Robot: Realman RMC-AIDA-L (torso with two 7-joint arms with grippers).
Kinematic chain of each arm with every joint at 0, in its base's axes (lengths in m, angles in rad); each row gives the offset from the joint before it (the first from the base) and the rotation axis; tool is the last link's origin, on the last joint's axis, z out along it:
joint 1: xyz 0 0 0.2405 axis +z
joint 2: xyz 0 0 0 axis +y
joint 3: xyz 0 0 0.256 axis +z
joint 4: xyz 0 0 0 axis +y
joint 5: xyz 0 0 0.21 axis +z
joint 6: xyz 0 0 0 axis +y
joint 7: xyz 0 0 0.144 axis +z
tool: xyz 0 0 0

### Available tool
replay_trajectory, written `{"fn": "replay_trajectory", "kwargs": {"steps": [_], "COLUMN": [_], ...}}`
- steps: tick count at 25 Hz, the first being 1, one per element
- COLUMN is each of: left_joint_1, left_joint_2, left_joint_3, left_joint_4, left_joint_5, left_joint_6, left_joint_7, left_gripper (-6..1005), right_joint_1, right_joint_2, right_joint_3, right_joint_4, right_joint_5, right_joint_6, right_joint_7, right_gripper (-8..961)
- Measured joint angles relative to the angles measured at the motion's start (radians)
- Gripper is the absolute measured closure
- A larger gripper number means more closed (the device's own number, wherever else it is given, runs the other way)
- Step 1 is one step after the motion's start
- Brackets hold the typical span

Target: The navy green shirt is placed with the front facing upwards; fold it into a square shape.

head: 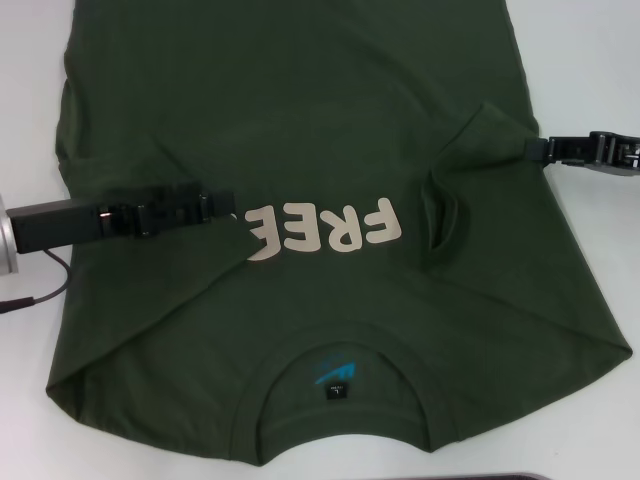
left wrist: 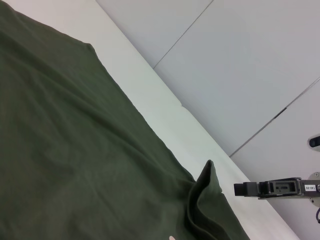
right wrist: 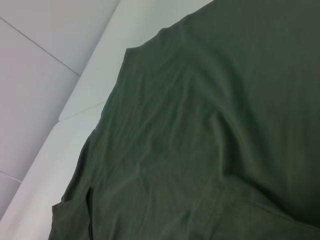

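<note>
**Green shirt spread flat, both sleeves turned inward**

The navy green shirt (head: 300,130) lies front-up across the white tabletop (head: 590,60), collar nearest the robot, both sleeves folded onto the chest. The left pincer (head: 228,208) reaches over the shirt beside the "FREE" lettering (head: 325,232); whether it is apart or together cannot be told. The right pincer (head: 535,150) sits at the shirt's right edge, its state likewise unclear.

Light is bright, even and diffuse from above. The white table (head: 600,60) nearly washes out, and the shirt (head: 300,100) shows only soft fold shadows. Both wrist views look slightly soft.
</note>
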Motion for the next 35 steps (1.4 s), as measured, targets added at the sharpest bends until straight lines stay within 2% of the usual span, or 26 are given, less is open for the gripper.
{"fn": "replay_trajectory", "kwargs": {"steps": [6,15,25,35], "left_joint_1": [0.000,0.000,-0.001,-0.001], "left_joint_2": [0.002,0.001,0.000,-0.003], "left_joint_3": [0.000,0.000,0.000,0.000], "left_joint_4": [0.000,0.000,0.000,0.000], "left_joint_5": [0.000,0.000,0.000,0.000], "left_joint_6": [0.000,0.001,0.000,-0.007], "left_joint_7": [0.000,0.000,0.001,0.001], "left_gripper": [122,121,121,121], "right_joint_1": [0.014,0.034,0.043,0.086], "right_joint_2": [0.000,0.009,0.012,0.035], "right_joint_3": [-0.007,-0.078,-0.151,-0.211], "right_joint_4": [0.019,0.030,0.030,0.027], "right_joint_5": [-0.001,-0.001,-0.004,-0.004], "right_joint_6": [0.044,0.090,0.191,0.306], "right_joint_7": [0.002,0.008,0.016,0.015], "right_gripper": [679,890,886,886]}}
